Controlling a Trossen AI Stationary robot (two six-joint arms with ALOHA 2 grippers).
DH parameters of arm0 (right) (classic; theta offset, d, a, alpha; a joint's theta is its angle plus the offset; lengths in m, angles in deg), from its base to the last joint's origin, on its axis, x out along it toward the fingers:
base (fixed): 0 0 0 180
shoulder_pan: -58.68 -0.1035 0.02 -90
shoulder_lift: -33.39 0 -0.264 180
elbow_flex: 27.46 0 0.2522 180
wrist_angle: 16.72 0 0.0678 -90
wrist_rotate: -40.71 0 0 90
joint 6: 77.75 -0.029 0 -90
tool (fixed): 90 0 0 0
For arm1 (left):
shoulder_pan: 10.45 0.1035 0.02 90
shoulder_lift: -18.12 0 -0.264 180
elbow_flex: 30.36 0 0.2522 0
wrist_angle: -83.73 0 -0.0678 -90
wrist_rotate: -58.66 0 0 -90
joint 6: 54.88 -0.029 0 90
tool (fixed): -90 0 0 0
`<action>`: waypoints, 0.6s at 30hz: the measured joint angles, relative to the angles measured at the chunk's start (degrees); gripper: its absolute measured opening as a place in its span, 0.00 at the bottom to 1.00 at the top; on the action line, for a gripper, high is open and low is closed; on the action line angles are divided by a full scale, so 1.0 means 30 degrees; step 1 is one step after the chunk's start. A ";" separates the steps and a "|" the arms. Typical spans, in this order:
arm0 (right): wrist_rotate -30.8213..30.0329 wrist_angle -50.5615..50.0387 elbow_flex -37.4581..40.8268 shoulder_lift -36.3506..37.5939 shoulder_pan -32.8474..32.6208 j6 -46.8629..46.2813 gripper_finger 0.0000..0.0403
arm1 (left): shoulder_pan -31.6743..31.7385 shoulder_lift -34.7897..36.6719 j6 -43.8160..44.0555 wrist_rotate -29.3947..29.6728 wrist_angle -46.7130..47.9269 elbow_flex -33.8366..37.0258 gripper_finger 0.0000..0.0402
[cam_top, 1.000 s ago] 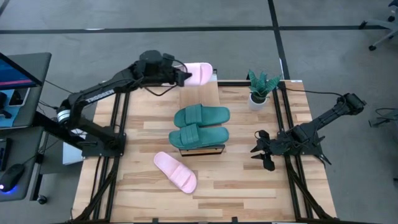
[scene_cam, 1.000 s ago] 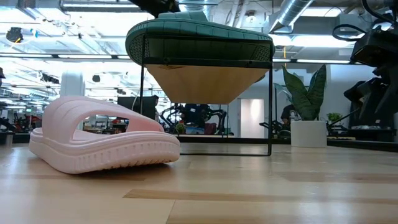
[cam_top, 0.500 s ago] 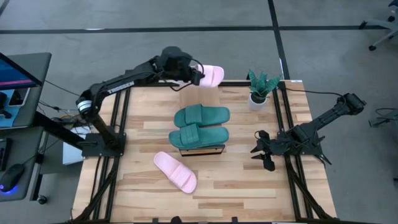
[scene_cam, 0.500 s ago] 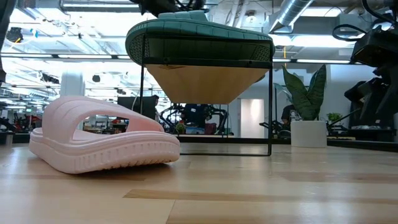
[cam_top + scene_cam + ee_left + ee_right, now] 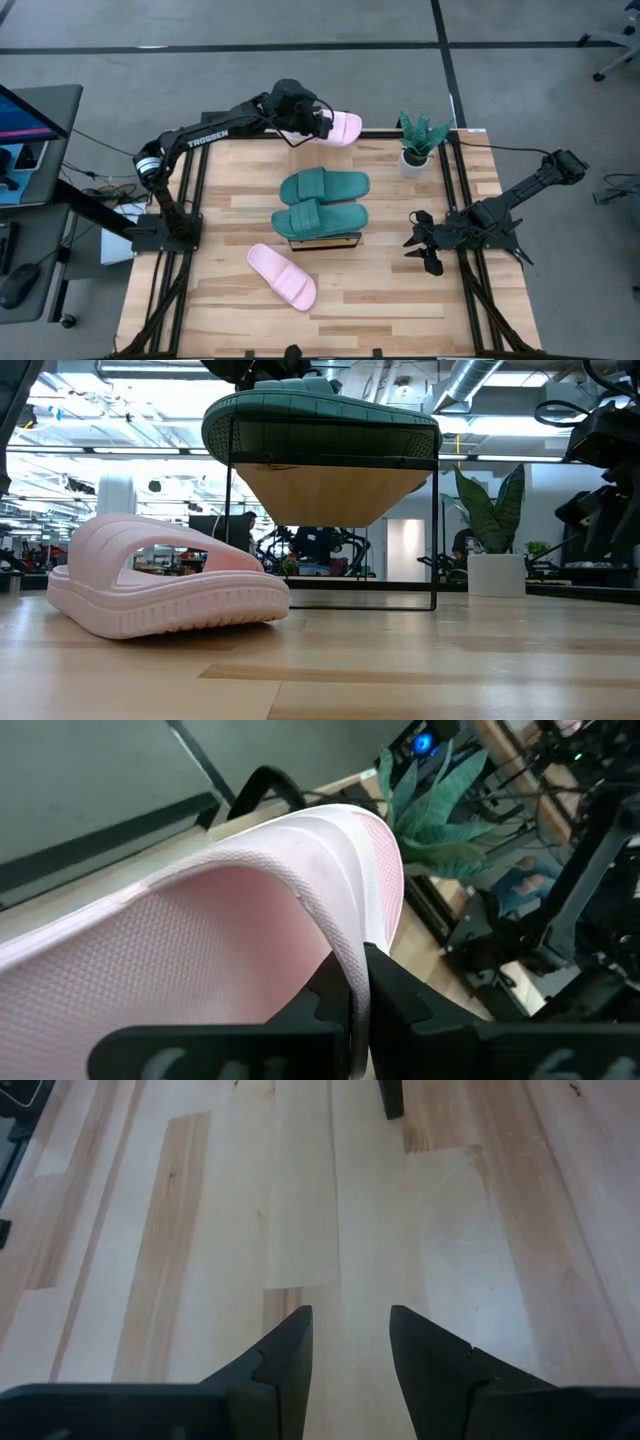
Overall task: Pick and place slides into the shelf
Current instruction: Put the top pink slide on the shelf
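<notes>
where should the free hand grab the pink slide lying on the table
Take the pink slide by its wide strap, coming down from above with one finger under the arch. It lies sole down and the strap arches clear of the footbed, as the low view shows. The right hand, open and idle at the table's right side, is nearer; the left hand already holds the other pink slide.

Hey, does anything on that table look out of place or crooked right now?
One light pink foam slide lies alone and askew on the wood tabletop, in front of the shelf. The two teal slides sit on the shelf. The left gripper holds the other pink slide at the table's far edge.
</notes>
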 joint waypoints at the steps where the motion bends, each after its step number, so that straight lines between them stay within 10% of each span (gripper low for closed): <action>1: 0.0003 -0.0014 0.0000 0.0002 0.0000 0.0081 0.32 | -0.0059 0.0000 0.0108 0.0070 -0.0077 0.0000 0.00; 18: 0.0282 -0.0116 -0.0007 0.0000 0.0007 0.0300 0.32 | -0.1063 -0.1148 0.1366 0.0848 -0.0557 0.0007 0.00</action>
